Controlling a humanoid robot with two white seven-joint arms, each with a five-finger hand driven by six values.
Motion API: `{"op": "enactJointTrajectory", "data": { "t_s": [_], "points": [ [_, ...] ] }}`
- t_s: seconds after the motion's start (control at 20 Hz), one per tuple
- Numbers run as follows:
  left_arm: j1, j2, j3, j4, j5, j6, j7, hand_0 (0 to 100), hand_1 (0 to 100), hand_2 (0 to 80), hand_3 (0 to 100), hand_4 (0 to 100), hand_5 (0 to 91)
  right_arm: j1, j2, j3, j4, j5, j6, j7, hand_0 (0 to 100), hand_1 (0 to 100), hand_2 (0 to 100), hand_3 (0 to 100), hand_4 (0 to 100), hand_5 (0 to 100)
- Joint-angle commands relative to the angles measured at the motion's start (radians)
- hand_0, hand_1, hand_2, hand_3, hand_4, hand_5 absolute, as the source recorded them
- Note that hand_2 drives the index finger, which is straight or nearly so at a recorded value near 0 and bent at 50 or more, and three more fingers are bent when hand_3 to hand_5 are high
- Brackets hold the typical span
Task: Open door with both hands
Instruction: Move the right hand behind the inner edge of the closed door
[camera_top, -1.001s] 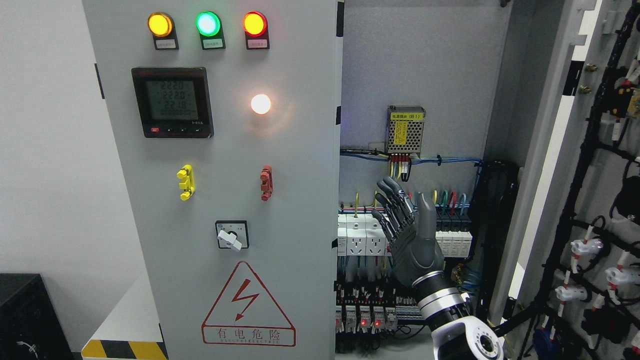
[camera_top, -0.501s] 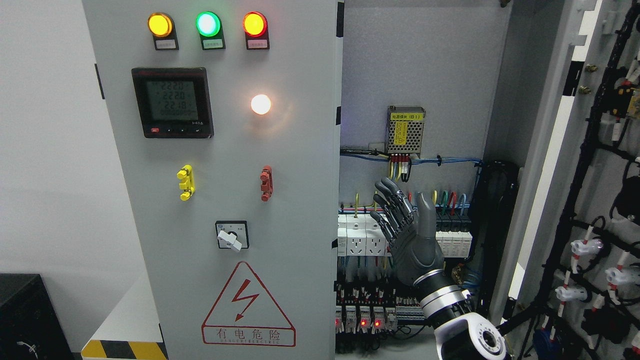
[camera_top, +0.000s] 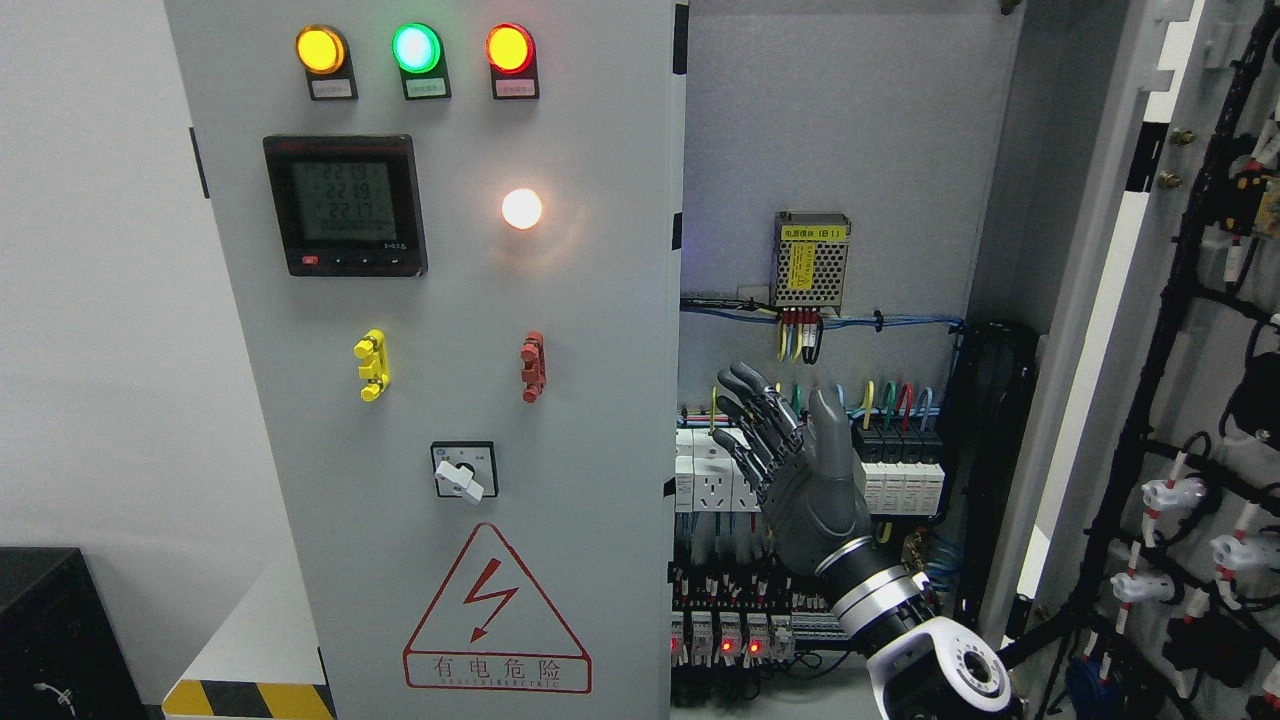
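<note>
The grey left cabinet door stands shut, carrying three lamps, a meter, a yellow handle and a red handle. The right door is swung wide open at the far right, its inner side lined with black cables. My right hand rises from the lower right in front of the open compartment, fingers spread and holding nothing, a short way right of the left door's edge. The left arm does not show.
Inside the cabinet are white sockets, breakers, coloured wiring and a power supply. A warning triangle marks the left door. A black box sits at the lower left by a striped floor edge.
My right hand has shifted left toward the left door's edge, by a few centimetres, fingers staying spread. The doors have not moved.
</note>
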Motion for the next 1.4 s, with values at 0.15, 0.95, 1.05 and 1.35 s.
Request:
{"op": "enactJointTrajectory", "data": {
  "t_s": [0.15, 0.95, 1.05, 1.35],
  "points": [
    [0.0, 0.0, 0.0, -0.009, 0.0, 0.002, 0.0, 84, 21, 0.0, 0, 0, 0.0, -0.016, 0.004, -0.002, 0.022, -0.001, 0.0, 0.05, 0, 0, 0, 0, 0, 0],
    [0.0, 0.0, 0.0, -0.009, 0.0, 0.002, 0.0, 84, 21, 0.0, 0, 0, 0.0, -0.057, 0.007, -0.005, 0.058, -0.13, 0.062, 0.098, 0, 0, 0, 0, 0, 0],
    [0.0, 0.0, 0.0, -0.009, 0.0, 0.002, 0.0, 84, 21, 0.0, 0, 0, 0.0, -0.057, 0.006, -0.005, 0.063, -0.15, 0.072, 0.098, 0, 0, 0, 0, 0, 0],
    [0.0, 0.0, 0.0, -0.009, 0.0, 0.002, 0.0, 84, 21, 0.0, 0, 0, 0.0, -0.072, 0.004, -0.008, 0.092, -0.155, 0.085, 0.213, 0, 0, 0, 0, 0, 0]
  ]
}}
